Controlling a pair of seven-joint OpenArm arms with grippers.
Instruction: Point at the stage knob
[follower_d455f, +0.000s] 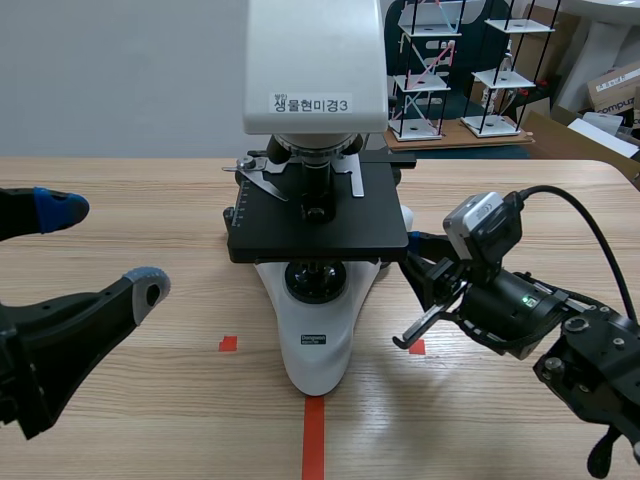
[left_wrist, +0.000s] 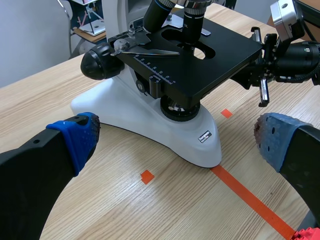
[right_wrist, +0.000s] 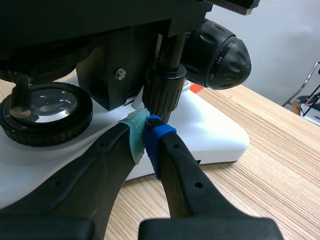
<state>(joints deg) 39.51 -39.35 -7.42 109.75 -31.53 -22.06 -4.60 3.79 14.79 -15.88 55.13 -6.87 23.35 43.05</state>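
Observation:
A white microscope (follower_d455f: 315, 340) with a black stage (follower_d455f: 318, 215) stands mid-table. In the right wrist view, the black ribbed stage knob (right_wrist: 164, 95) hangs on a shaft under the stage's edge. My right gripper (right_wrist: 145, 132) is shut, and its pad tips touch the knob's lower end. From the scene view the right gripper (follower_d455f: 418, 262) sits under the stage's right side. My left gripper (left_wrist: 175, 145) is open, held well back from the microscope's base (left_wrist: 150, 120), nothing between its fingers. The left gripper (follower_d455f: 100, 250) stays at the table's left.
The large focus knob (right_wrist: 220, 55) sits beyond the stage knob. The condenser lens ring (right_wrist: 47, 112) lies under the stage beside my right fingers. Orange tape marks (follower_d455f: 314, 435) run along the table. Shelving and boxes (follower_d455f: 600, 95) stand behind the table.

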